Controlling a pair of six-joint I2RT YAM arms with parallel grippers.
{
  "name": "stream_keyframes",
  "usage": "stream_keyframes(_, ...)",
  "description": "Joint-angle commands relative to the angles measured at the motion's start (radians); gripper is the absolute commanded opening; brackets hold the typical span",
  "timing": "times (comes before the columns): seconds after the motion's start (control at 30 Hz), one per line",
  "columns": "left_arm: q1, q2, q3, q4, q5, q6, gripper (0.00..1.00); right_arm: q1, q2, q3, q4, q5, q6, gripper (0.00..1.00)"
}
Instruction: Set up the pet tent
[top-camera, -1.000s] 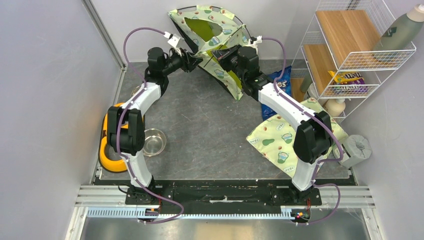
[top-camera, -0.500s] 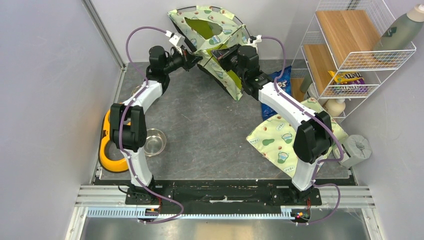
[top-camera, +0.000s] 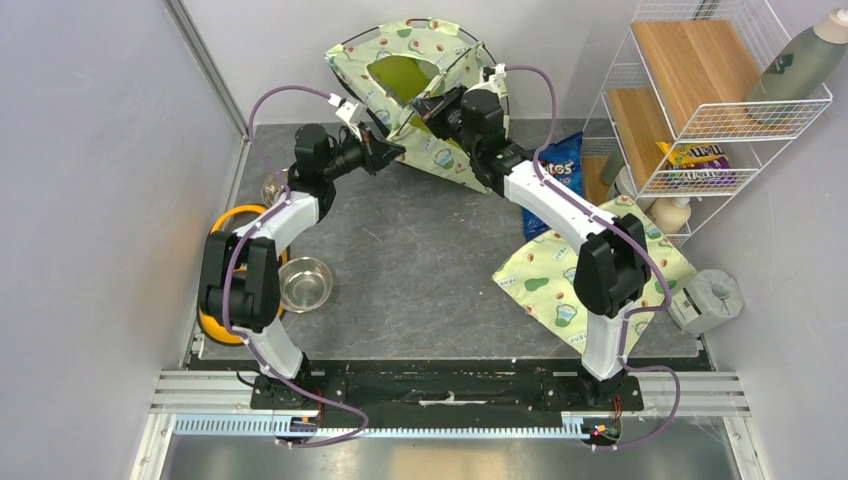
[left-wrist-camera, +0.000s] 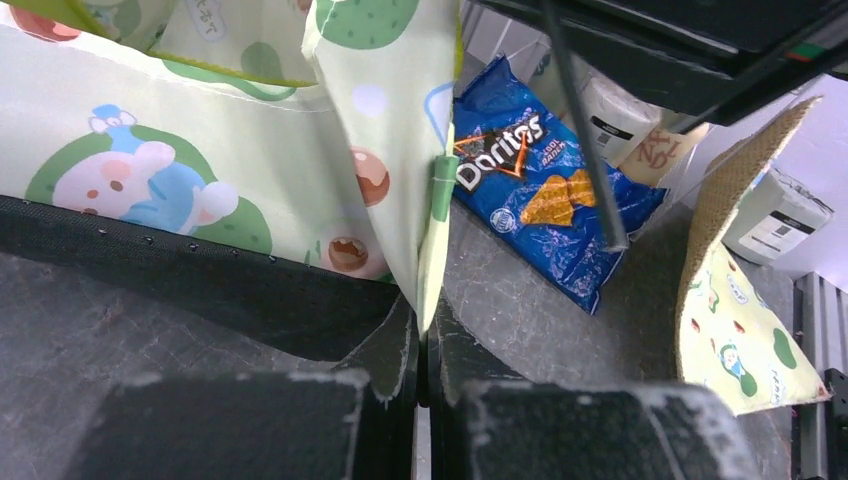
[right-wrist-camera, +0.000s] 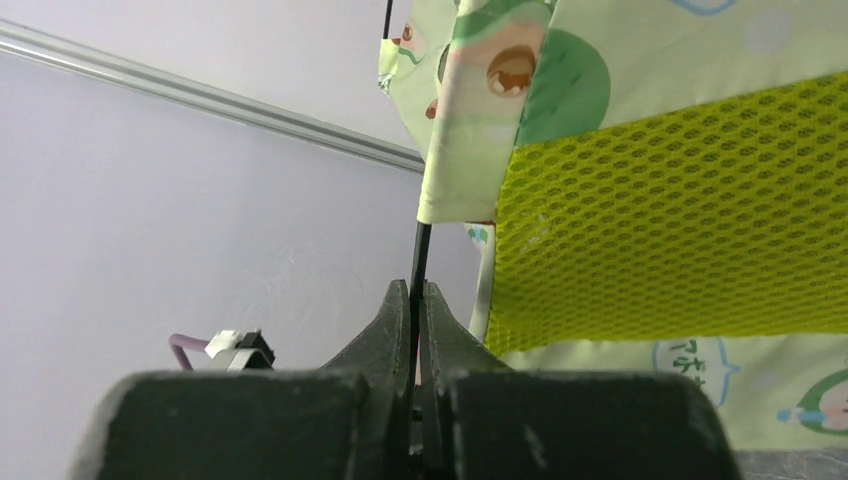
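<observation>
The pet tent (top-camera: 420, 110), pale avocado-print fabric with lime mesh and thin black poles, stands half-raised at the back of the table against the wall. My left gripper (top-camera: 393, 155) is at its lower left edge. In the left wrist view the gripper (left-wrist-camera: 424, 335) is shut on a hanging corner of the tent fabric (left-wrist-camera: 380, 150). My right gripper (top-camera: 425, 108) reaches into the tent's middle. The right wrist view shows the gripper (right-wrist-camera: 417, 292) shut on a black pole (right-wrist-camera: 421, 250) coming out of a fabric sleeve, beside the lime mesh (right-wrist-camera: 680, 220).
A Doritos bag (top-camera: 562, 170) lies right of the tent. A flat avocado-print pad (top-camera: 555, 285) lies under the right arm. A steel bowl (top-camera: 305, 283) and an orange ring (top-camera: 215, 315) sit at the left. A wire rack (top-camera: 710, 90) stands at back right.
My left gripper has shut on the tent's fabric corner. The left gripper has shifted a little toward the front, the right one has barely moved, and the tent now stands slightly wider.
</observation>
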Motion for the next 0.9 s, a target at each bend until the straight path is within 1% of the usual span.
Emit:
stream_keyframes(0.0,-0.001,-0.098,-0.1,-0.001,0.048,-0.011,0.02,-0.035,0.031,0.068,0.04,0.164,-0.104,0.0)
stream_keyframes(0.1,-0.001,-0.137,-0.156,0.005,0.017,0.013,0.02,-0.035,0.038,0.071,0.026,0.202,-0.105,0.0)
stream_keyframes(0.47,0.0,-0.197,-0.246,-0.011,-0.028,0.13,0.02,-0.036,0.048,0.088,-0.029,0.332,-0.109,0.0)
stream_keyframes(0.87,0.014,-0.212,-0.278,0.01,-0.019,0.13,0.02,-0.039,0.074,0.123,-0.057,0.447,-0.102,0.0)
